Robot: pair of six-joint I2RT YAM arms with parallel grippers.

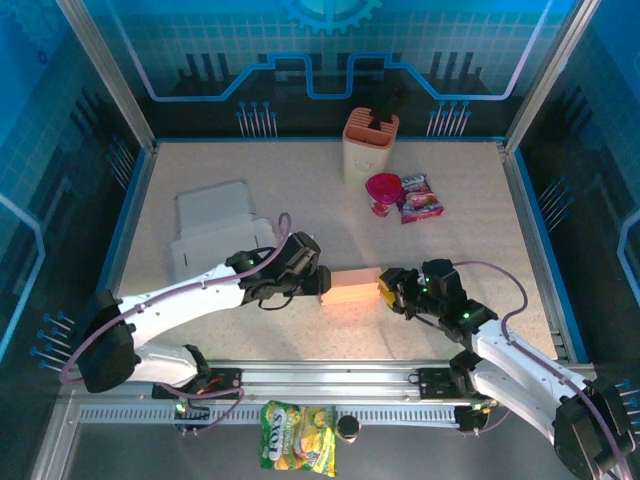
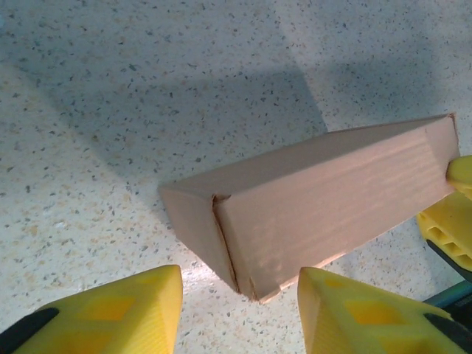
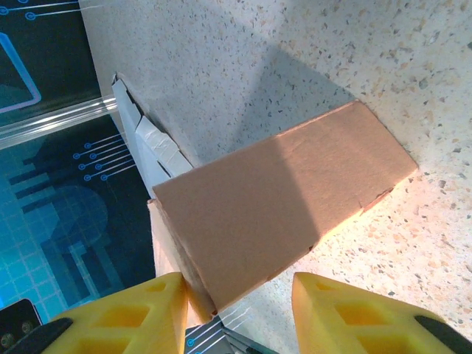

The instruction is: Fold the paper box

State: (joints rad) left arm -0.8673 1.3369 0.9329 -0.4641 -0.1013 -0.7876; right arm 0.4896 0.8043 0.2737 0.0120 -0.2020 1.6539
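Left gripper [image 2: 240,284]: fingers apart around box's 9 o'clock end, not clamped.
Box [image 1: 352,286]: table centre, lying flat between both grippers, looks closed up.
Right gripper [image 3: 237,284]: fingers apart at 3 o'clock end, not clamped.
Step, likely: squaring ends, seating flaps.
Next: press both ends inward evenly, avoid skew.

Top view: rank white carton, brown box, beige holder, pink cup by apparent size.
Largest to smallest:
1. white carton
2. beige holder
3. brown box
4. pink cup
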